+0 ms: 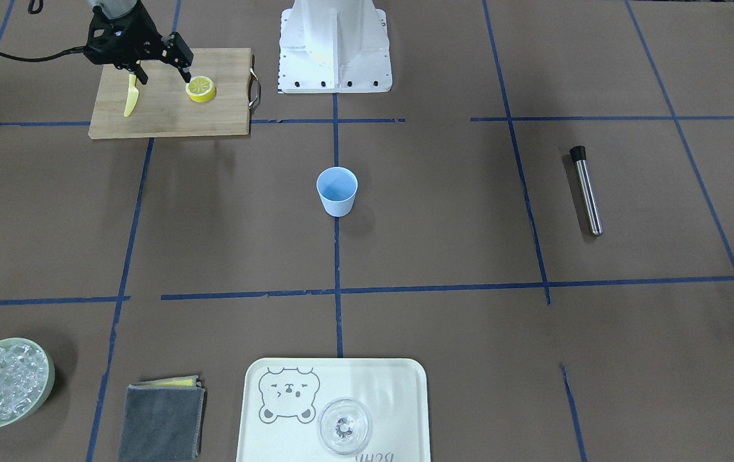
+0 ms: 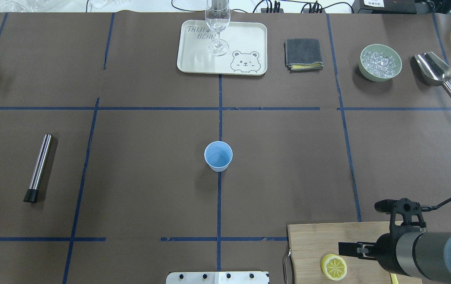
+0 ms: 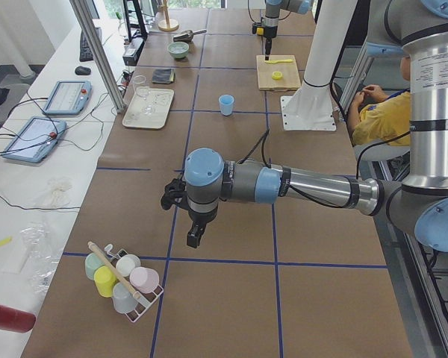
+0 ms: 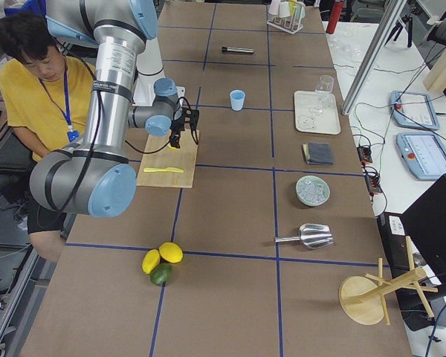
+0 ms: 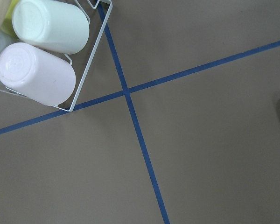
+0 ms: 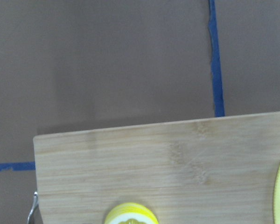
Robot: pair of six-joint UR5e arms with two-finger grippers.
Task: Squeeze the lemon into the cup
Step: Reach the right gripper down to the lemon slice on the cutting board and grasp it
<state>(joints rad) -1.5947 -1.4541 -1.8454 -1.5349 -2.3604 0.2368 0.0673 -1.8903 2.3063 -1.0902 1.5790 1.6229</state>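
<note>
The lemon lies face up on the wooden cutting board at the robot's near right; only one slice shows. It also shows in the overhead view and at the bottom edge of the right wrist view. My right gripper is open and empty above the board, with the lemon just beside one finger and outside the jaws. The light-blue cup stands upright at the table's middle, far from both grippers. My left gripper hangs over bare table near a cup rack; it is open and empty.
A yellow knife lies on the board beside the gripper. A steel muddler lies on the robot's left. At the far edge are a tray with a glass, a grey cloth, a bowl of ice and a scoop.
</note>
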